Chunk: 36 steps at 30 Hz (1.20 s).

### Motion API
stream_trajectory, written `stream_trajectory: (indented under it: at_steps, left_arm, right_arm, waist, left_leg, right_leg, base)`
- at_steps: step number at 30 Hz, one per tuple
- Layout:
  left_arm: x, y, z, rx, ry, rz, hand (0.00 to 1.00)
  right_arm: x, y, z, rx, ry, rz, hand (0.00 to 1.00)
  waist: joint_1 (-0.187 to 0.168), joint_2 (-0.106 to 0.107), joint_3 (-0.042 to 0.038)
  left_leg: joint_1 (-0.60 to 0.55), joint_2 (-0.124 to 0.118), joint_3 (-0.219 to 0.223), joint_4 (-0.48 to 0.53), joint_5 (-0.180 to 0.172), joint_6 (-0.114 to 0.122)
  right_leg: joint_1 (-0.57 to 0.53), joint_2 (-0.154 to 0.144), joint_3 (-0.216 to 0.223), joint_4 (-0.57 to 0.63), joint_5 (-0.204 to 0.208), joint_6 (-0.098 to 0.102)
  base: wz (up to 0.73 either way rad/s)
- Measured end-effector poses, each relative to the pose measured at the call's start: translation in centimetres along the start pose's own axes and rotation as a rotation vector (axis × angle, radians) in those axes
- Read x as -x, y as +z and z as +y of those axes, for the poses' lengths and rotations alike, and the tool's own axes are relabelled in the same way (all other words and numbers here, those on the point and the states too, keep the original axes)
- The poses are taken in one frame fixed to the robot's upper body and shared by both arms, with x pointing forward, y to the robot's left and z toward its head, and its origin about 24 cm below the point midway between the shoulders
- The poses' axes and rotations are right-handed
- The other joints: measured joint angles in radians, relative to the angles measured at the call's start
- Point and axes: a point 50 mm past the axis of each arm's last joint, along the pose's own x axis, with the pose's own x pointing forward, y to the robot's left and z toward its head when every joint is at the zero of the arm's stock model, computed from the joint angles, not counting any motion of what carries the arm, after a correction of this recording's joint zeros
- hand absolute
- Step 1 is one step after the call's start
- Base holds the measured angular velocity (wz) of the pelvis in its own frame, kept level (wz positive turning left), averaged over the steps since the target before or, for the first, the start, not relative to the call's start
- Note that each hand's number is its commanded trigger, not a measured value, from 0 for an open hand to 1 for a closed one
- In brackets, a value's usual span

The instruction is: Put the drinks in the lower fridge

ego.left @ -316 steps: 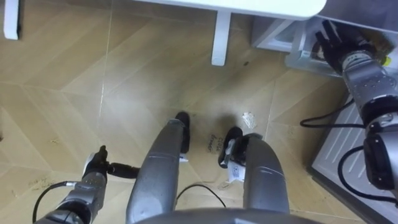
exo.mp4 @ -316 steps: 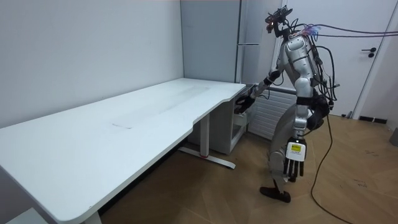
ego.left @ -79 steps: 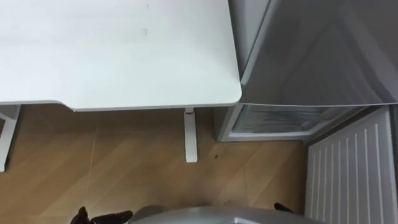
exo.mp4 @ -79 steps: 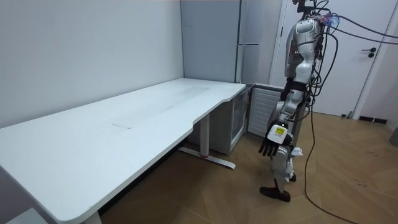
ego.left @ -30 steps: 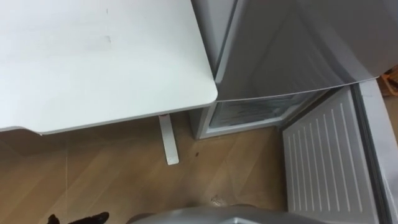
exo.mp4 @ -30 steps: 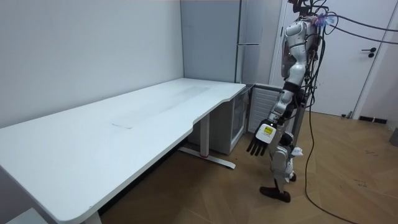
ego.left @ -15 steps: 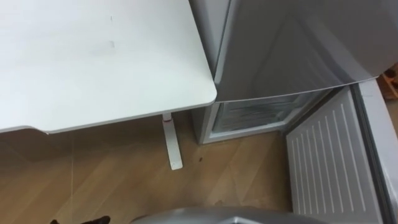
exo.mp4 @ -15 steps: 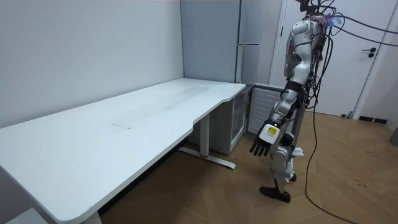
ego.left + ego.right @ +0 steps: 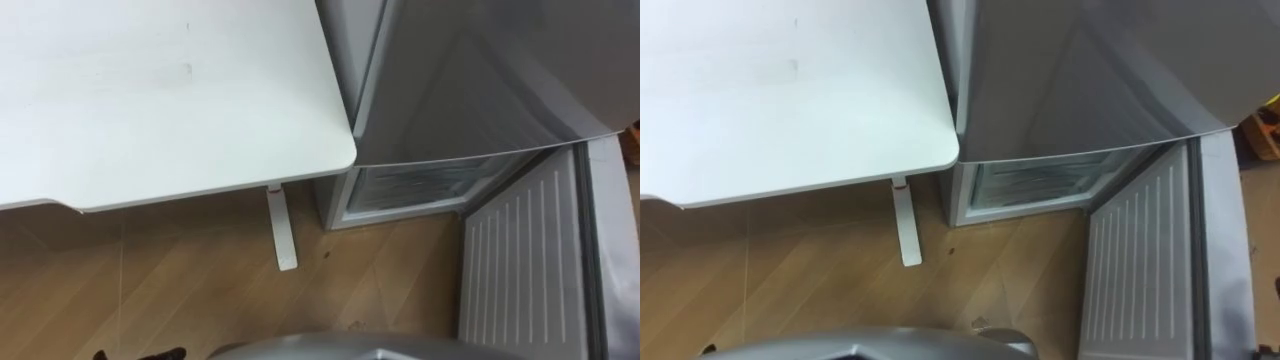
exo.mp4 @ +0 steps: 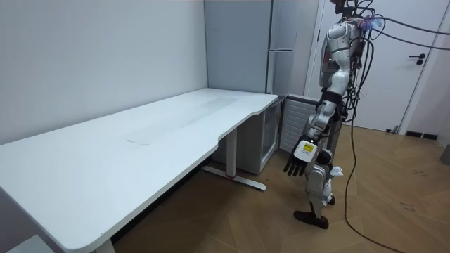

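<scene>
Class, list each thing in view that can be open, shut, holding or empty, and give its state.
Lower fridge door: swung wide open.
Lower compartment: exposed, drawer fronts showing.
Upper fridge door: shut.
Left hand: open, holding nothing, hanging at the robot's side.
Room door: shut.

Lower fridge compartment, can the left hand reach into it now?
Probably not yet: the lower fridge compartment is open, but the left hand hangs by the upright robot's thigh, short of it.
</scene>
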Motion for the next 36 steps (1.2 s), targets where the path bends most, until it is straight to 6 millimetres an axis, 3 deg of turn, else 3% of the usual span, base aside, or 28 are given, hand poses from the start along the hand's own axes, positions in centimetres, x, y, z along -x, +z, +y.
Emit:
stream_trajectory:
  at_steps: [12, 19, 27, 36]
  left_arm:
    - [0.0, -0.1, -0.4, -0.026, -0.007, 0.008, 0.0]
    - [0.0, 0.0, -0.9, -0.059, -0.03, 0.009, 0.0]
    - [0.1, -0.5, -1.9, -0.084, -0.062, 0.019, 0.0]
    - [0.1, -0.6, -2.2, -0.094, -0.064, 0.021, 0.0]
  right_arm:
    - [0.6, -1.8, 3.8, 0.141, 0.28, 0.055, 0.0]
    - [1.1, -4.2, 3.7, 0.186, 0.37, 0.131, 0.0]
    - [1.7, -5.9, 4.8, 0.188, 0.469, 0.183, 0.0]
    - [2.3, -8.4, 4.5, 0.156, 0.485, 0.257, 0.0]
  waist:
    - [0.021, -0.012, -0.0014]
    - [0.041, -0.015, -0.0025]
    - [0.047, 0.018, -0.0051]
    - [0.071, 0.036, 0.0003]
  left_leg:
    - [0.0, 0.0, -0.004, 0.004, 0.0, 0.0]
    - [-0.016, 0.0, -0.007, 0.012, 0.0, 0.0]
    - [-0.018, 0.0, -0.018, 0.02, -0.001, -0.001]
    - [-0.023, -0.001, -0.047, 0.032, -0.001, -0.001]
  right_leg:
    - [0.0, 0.0, -0.001, -0.001, 0.0, 0.0]
    - [0.0, 0.0, -0.006, 0.0, 0.0, 0.0]
    - [0.008, -0.001, -0.02, 0.001, 0.001, -0.001]
    - [0.022, -0.003, -0.054, -0.002, 0.001, -0.002]
  base:
    - [0.0]
    - [0.01]
    - [0.04]
    - [0.09]
